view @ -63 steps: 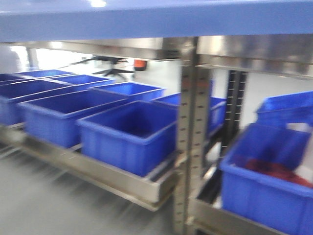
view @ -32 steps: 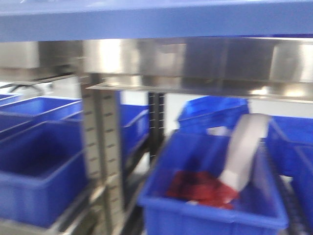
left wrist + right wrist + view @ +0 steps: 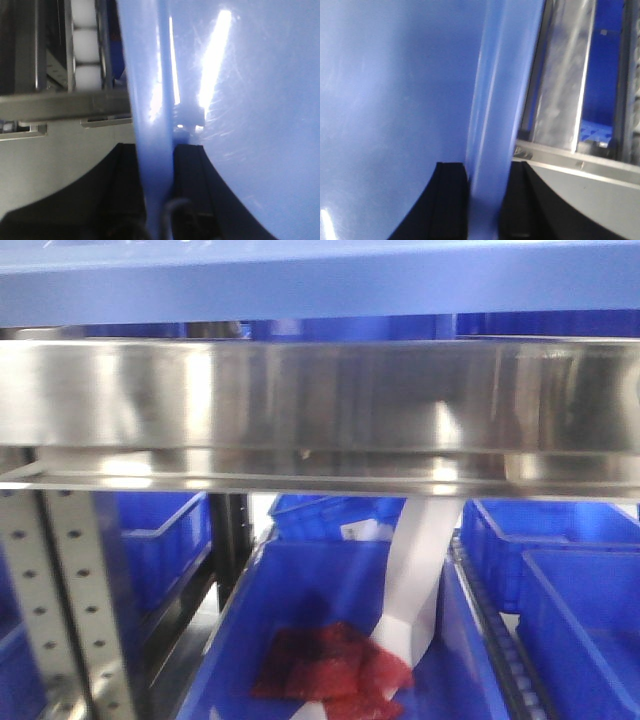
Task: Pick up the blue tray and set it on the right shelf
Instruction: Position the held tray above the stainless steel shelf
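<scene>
The blue tray (image 3: 320, 285) is a light blue band across the top of the front view, held level just above the right shelf's shiny steel front rail (image 3: 320, 400). My left gripper (image 3: 157, 190) is shut on the tray's left rim, with the tray (image 3: 260, 100) filling the right of that view. My right gripper (image 3: 487, 200) is shut on the tray's right rim, with the tray (image 3: 385, 100) filling the left. The steel shelf rail (image 3: 60, 105) lies just beyond the tray in the left wrist view and also shows in the right wrist view (image 3: 570, 90).
Below the rail stand deep dark blue bins; the middle bin (image 3: 240, 640) holds red material (image 3: 330, 665) and a white strip (image 3: 420, 570). More bins stand at the right (image 3: 570, 590) and left (image 3: 160, 540). A perforated grey upright (image 3: 70, 600) stands at the lower left.
The view has swung right: the row of bins on the left rack slid out, the bin with red material moved to the centre, and the steel rail now spans the frame, closer.
</scene>
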`<state>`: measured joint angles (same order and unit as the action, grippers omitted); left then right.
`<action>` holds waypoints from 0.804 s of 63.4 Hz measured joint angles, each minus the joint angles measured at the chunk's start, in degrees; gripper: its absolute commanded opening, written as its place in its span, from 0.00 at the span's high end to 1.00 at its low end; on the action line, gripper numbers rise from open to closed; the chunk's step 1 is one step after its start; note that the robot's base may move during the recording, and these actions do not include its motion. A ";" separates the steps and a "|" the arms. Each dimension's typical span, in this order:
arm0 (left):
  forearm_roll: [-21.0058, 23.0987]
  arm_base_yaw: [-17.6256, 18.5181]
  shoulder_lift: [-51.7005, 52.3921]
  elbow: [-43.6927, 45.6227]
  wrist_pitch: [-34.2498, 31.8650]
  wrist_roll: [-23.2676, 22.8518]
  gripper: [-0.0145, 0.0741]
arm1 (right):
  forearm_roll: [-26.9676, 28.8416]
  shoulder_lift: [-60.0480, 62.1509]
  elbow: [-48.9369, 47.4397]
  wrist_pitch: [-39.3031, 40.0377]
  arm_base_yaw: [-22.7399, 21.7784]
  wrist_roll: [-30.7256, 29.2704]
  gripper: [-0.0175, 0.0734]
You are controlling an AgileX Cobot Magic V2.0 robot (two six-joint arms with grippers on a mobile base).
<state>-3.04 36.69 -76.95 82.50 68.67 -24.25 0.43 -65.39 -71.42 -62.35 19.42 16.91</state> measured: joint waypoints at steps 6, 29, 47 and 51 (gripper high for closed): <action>0.00 0.00 0.00 0.00 0.00 0.00 0.89 | 0.00 0.00 0.00 0.00 0.00 0.00 0.73; 0.10 0.00 0.00 0.00 0.00 0.00 0.89 | 0.00 0.00 0.00 0.00 0.00 0.00 0.73; 0.10 0.00 0.00 0.00 0.00 0.00 0.89 | 0.00 0.00 0.00 0.00 0.00 0.00 0.73; 0.10 0.00 0.00 0.00 0.00 0.00 0.89 | 0.00 0.00 0.00 0.00 0.00 0.00 0.73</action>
<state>-2.95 36.69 -76.95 82.50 68.67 -24.25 0.43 -65.39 -71.42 -62.35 19.42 16.91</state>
